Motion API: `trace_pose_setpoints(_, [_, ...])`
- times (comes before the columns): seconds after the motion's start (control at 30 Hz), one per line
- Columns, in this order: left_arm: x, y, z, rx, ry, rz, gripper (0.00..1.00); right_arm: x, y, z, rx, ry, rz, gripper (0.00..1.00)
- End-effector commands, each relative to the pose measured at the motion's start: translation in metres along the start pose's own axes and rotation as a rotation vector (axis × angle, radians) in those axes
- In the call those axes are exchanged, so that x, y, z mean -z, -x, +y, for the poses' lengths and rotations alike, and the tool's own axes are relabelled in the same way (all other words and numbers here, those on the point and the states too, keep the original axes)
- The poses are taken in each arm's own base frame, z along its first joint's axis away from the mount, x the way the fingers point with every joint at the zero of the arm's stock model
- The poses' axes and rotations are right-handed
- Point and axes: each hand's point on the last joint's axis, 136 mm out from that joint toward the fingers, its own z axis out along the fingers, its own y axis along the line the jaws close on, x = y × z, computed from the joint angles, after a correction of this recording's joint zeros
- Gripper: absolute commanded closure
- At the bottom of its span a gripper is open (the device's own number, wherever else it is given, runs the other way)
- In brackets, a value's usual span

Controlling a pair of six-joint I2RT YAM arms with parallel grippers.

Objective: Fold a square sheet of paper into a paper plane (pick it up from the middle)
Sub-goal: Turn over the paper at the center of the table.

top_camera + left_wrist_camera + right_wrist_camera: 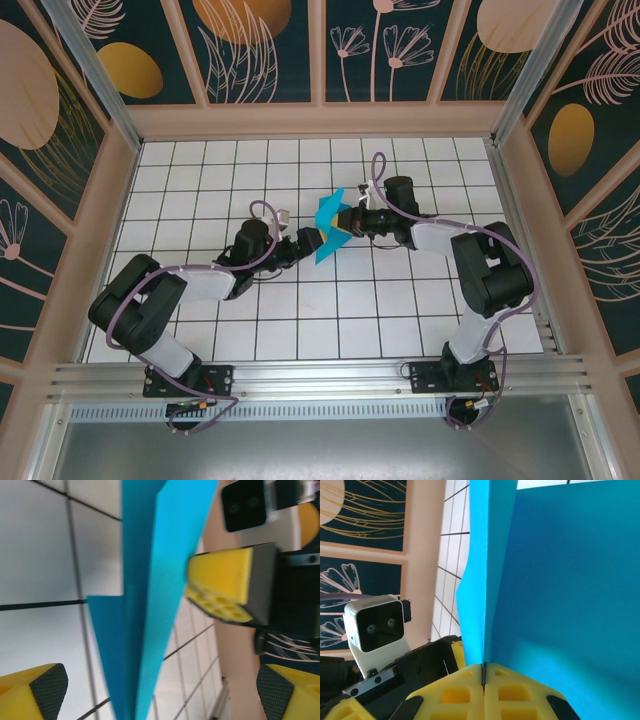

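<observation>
The folded paper (329, 226) hangs above the bench (400, 310), pinched in the right jaws. The left jaws gape either side of its point. Mid-fold handover, I'd judge; next the left must regrip squarely.

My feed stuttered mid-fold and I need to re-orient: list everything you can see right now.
folded paper: one, teal-blue, mid-table, between the hands
table: one, white with black grid, under everything
walls: several panels, dark teal with gold and pink plant prints, around the table
left arm: one, black and white, near left
right arm: one, black and white, near right
left hand: one, yellow pads, open either side of the paper
right hand: one, yellow pads, shut on the paper
</observation>
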Motion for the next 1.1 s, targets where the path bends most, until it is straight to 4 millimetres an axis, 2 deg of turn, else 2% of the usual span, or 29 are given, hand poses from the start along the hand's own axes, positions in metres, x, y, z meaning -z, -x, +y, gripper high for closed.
trace_pose_setpoints(0.0, [0.000, 0.002, -0.028, 0.006, -0.157, 0.014, 0.01, 0.006, -0.004, 0.024, 0.027, 0.104, 0.029, 0.98])
trace_pose_setpoints(0.1, [-0.005, 0.004, -0.037, 0.025, -0.211, 0.029, 0.04, 0.007, -0.008, 0.031, 0.017, 0.139, 0.046, 0.98])
trace_pose_setpoints(0.23, [-0.008, 0.007, -0.048, 0.030, -0.255, 0.036, 0.12, 0.009, -0.009, 0.036, 0.013, 0.161, 0.058, 0.98])
trace_pose_setpoints(0.53, [-0.007, 0.006, -0.037, 0.046, -0.217, 0.021, 0.12, 0.014, -0.009, 0.034, 0.006, 0.156, 0.050, 0.98])
trace_pose_setpoints(0.6, [-0.006, 0.006, -0.036, 0.047, -0.214, 0.014, 0.15, 0.014, -0.009, 0.033, 0.003, 0.154, 0.051, 0.98])
trace_pose_setpoints(0.67, [-0.006, 0.007, -0.037, 0.044, -0.215, 0.011, 0.22, 0.013, -0.010, 0.032, 0.002, 0.152, 0.053, 0.97])
trace_pose_setpoints(0.87, [-0.007, 0.009, -0.038, 0.032, -0.203, 0.005, 0.57, 0.013, -0.014, 0.024, -0.016, 0.128, 0.061, 0.96])
trace_pose_setpoints(1.0, [-0.007, 0.011, -0.031, 0.015, -0.153, -0.007, 0.74, 0.016, -0.012, 0.017, -0.014, 0.079, 0.042, 0.90])
trace_pose_setpoints(1.07, [-0.006, 0.012, -0.027, -0.002, -0.116, -0.011, 0.80, 0.019, -0.008, 0.012, -0.016, 0.039, 0.018, 0.83])
